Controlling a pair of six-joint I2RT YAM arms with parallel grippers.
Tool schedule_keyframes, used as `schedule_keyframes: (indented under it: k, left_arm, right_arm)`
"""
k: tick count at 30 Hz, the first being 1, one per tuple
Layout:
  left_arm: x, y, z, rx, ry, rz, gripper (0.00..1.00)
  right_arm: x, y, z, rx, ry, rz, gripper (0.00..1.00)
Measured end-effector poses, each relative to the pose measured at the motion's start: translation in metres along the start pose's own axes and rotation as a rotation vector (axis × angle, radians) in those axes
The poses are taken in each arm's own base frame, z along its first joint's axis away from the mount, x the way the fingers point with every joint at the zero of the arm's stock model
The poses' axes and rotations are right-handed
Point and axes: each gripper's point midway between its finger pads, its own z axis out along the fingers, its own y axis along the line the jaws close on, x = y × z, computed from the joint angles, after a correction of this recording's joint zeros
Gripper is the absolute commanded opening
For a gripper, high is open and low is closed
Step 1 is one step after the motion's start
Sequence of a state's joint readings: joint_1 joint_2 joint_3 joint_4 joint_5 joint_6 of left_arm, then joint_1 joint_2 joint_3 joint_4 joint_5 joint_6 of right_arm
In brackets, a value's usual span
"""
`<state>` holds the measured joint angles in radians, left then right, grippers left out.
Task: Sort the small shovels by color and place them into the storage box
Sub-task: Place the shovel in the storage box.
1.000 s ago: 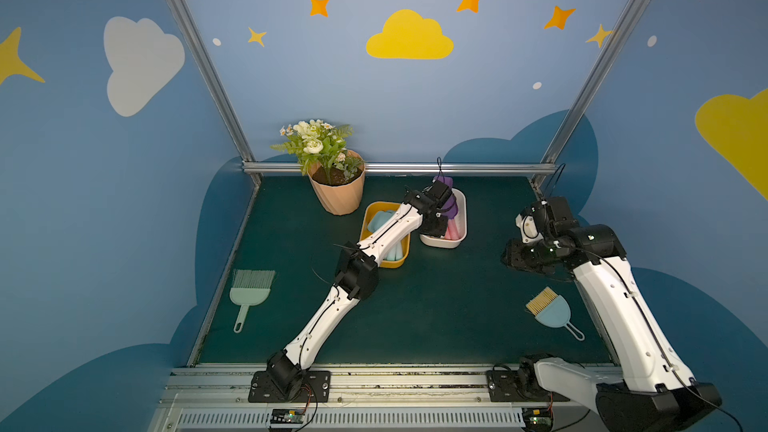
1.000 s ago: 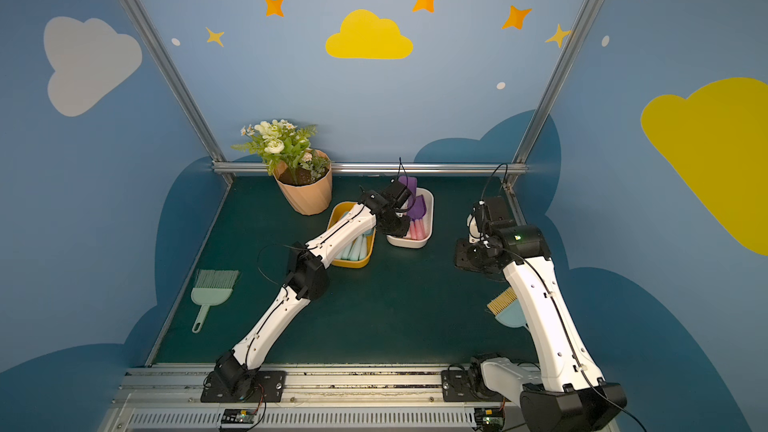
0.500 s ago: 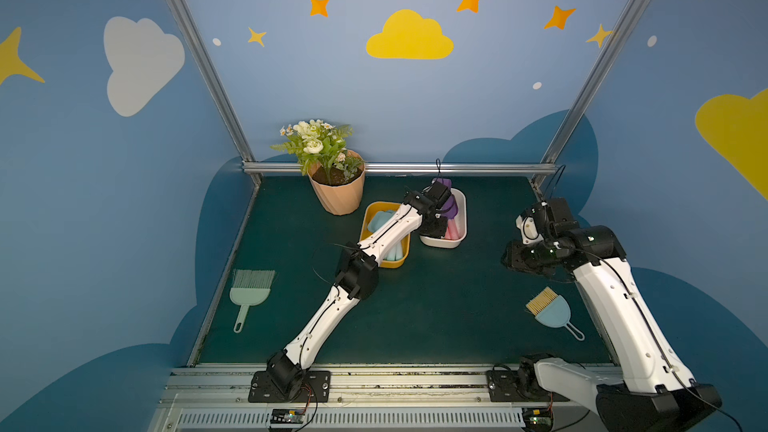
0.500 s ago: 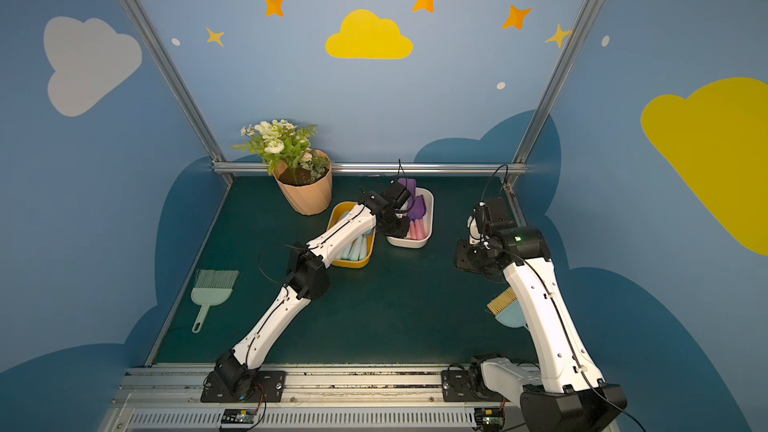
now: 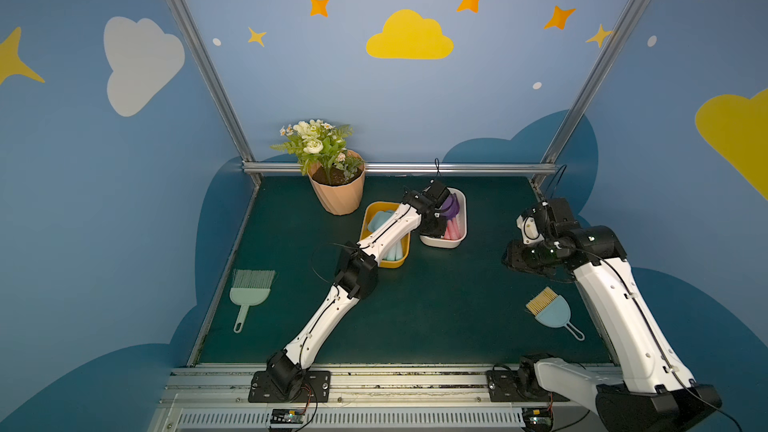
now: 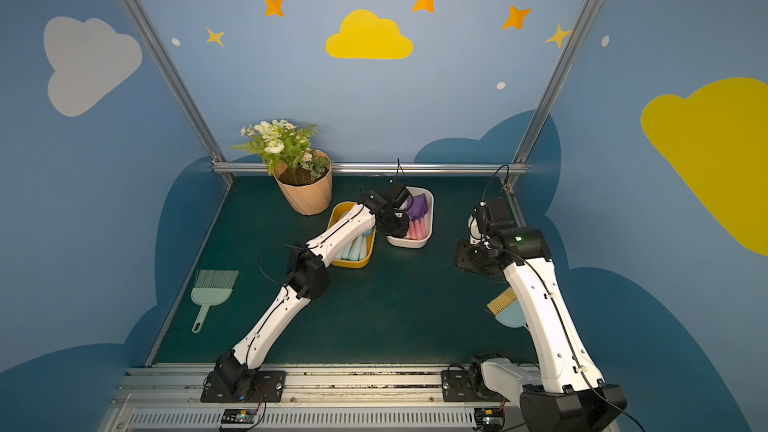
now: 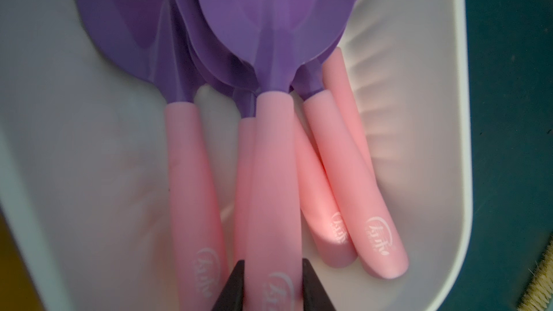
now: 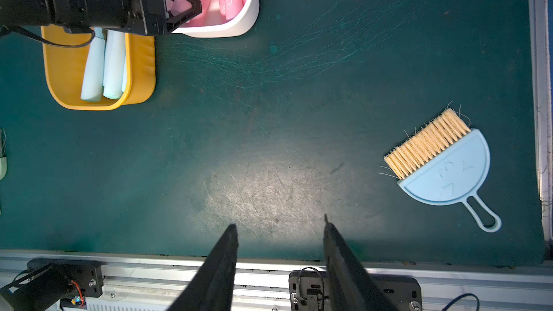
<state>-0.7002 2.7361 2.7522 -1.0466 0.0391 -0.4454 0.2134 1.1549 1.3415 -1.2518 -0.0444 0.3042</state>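
The left gripper (image 7: 273, 261) reaches into the white storage box (image 7: 419, 115), shut on the pink handle of a purple shovel (image 7: 275, 160). That shovel lies on top of several other purple shovels with pink handles. In both top views the left gripper (image 5: 442, 211) sits over the white box (image 5: 463, 218), and purple blades (image 6: 417, 205) show at the box's far end. Light blue shovels (image 8: 113, 64) lie in the yellow box (image 5: 365, 218) beside it. The right gripper (image 8: 279, 225) hangs open over bare mat on the right side, with nothing between its fingers.
A potted plant (image 5: 337, 193) stands at the back, left of the boxes. A mint-green brush (image 5: 249, 288) lies near the left edge. A blue brush with tan bristles (image 8: 443, 169) lies at the right front, close to the right arm. The metal rail (image 8: 149, 261) borders the front.
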Motion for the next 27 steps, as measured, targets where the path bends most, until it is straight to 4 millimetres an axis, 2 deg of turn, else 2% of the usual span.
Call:
schedule_keyframes:
  k: [5,17,20,24,27]
  left_arm:
    - [0.0,0.0,0.0,0.0,0.0,0.0,0.13]
    - [0.0,-0.002,0.0,-0.005,-0.008,0.009,0.27]
    - [-0.001,-0.004,-0.002,-0.01,-0.014,0.023,0.34]
    - [-0.001,-0.005,-0.015,-0.041,-0.023,0.055,0.44]
    - [-0.007,-0.009,-0.039,-0.064,-0.06,0.1,0.48]
  right_arm:
    - [0.0,-0.001,0.0,0.001,-0.001,-0.002,0.48]
    - [0.0,-0.001,0.0,0.001,-0.001,-0.004,0.48]
    - [0.0,-0.001,0.0,0.003,-0.001,-0.004,0.48]
    - [-0.004,-0.001,-0.007,0.008,-0.015,-0.009,0.48]
    - [-0.011,0.0,-0.017,0.013,-0.043,-0.012,0.48]
